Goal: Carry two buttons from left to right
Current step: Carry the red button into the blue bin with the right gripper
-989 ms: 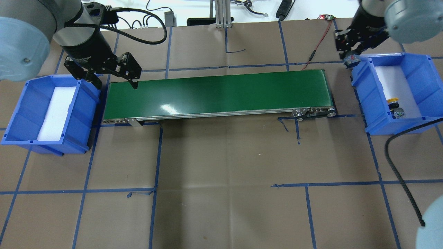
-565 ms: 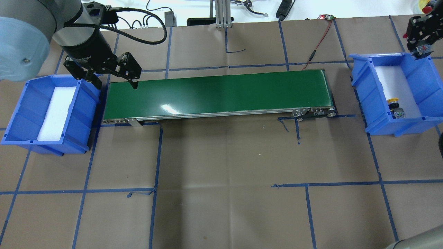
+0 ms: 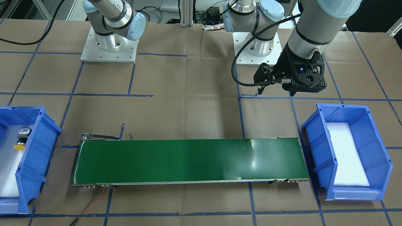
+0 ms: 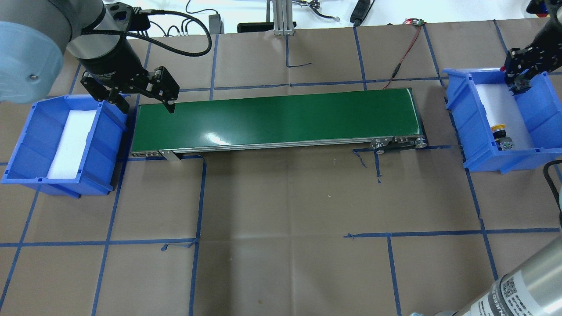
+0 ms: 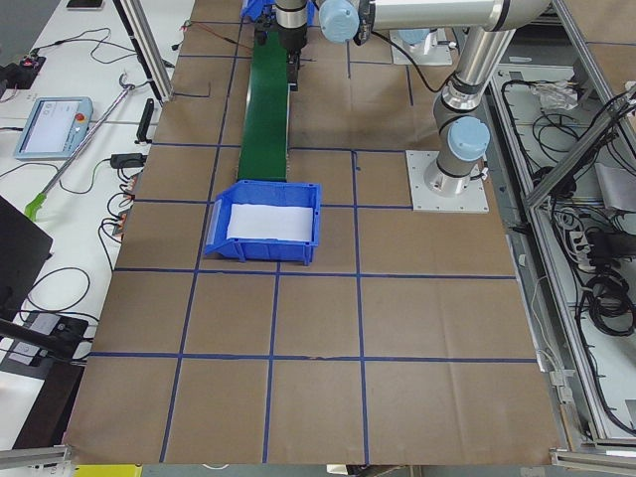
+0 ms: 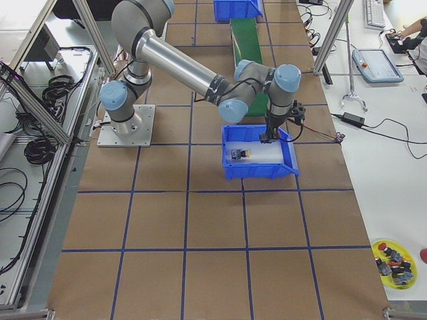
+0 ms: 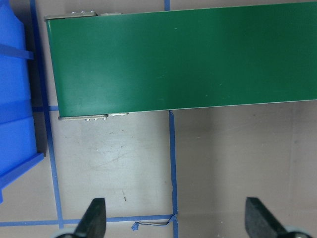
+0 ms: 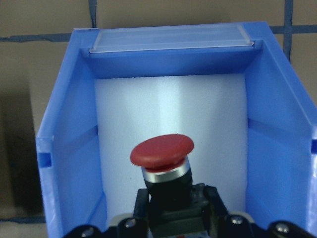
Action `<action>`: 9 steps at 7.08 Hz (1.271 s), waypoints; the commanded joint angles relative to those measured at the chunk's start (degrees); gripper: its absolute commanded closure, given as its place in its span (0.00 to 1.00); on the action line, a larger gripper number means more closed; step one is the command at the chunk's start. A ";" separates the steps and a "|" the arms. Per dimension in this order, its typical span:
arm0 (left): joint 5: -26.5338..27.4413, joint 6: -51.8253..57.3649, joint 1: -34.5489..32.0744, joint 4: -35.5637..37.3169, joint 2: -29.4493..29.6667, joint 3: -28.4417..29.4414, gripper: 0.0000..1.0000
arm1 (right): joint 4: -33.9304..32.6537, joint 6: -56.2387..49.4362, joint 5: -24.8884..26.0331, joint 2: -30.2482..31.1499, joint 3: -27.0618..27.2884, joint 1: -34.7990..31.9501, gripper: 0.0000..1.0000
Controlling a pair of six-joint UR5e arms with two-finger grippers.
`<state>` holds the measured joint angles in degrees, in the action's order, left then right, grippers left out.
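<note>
My right gripper (image 4: 519,82) is shut on the red button (image 8: 162,150), which it holds by the black body with the cap pointing ahead. It hangs over the far part of the right blue bin (image 4: 465,115), above the white foam liner (image 8: 171,114). The yellow button (image 4: 498,128) lies on that foam at the bin's near end, also visible in the front-facing view (image 3: 19,146). My left gripper (image 4: 147,105) stands open and empty above the conveyor's left end, its fingertips (image 7: 95,217) wide apart.
A long green conveyor belt (image 4: 276,118) runs between the two bins. The left blue bin (image 4: 26,136) holds only white foam. A red wire (image 4: 406,52) trails off the belt's far right end. Cables and an aluminium post (image 4: 281,17) line the table's back edge.
My right gripper carried the red button from outside the right bin's left corner, across to its far right, then back down over the bin's foam. The left arm has not moved.
</note>
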<state>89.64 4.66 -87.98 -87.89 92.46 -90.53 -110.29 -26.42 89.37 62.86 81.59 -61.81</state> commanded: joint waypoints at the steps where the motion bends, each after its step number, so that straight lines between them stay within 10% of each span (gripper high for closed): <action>1: -0.08 0.00 0.00 0.00 0.00 0.00 0.00 | -4.31 0.06 -0.16 -4.57 1.64 0.02 0.97; 5: -0.08 0.00 0.00 0.00 0.00 0.00 0.00 | -4.67 1.37 -0.07 -5.38 3.75 -0.06 0.93; 6: -0.08 0.00 0.00 0.00 0.00 0.00 0.00 | -4.93 1.29 -0.07 -5.55 3.32 -0.07 0.65; 7: -0.08 0.00 0.00 0.00 0.00 0.00 0.00 | -7.28 1.37 -0.25 -5.64 3.49 -0.07 0.12; 9: -0.08 0.00 0.00 0.00 0.00 0.00 0.00 | -7.66 1.46 -0.25 -5.64 3.67 -0.07 0.02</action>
<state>89.56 4.66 -87.98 -87.89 92.46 -90.53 -117.55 -25.04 89.14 57.25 85.15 -61.87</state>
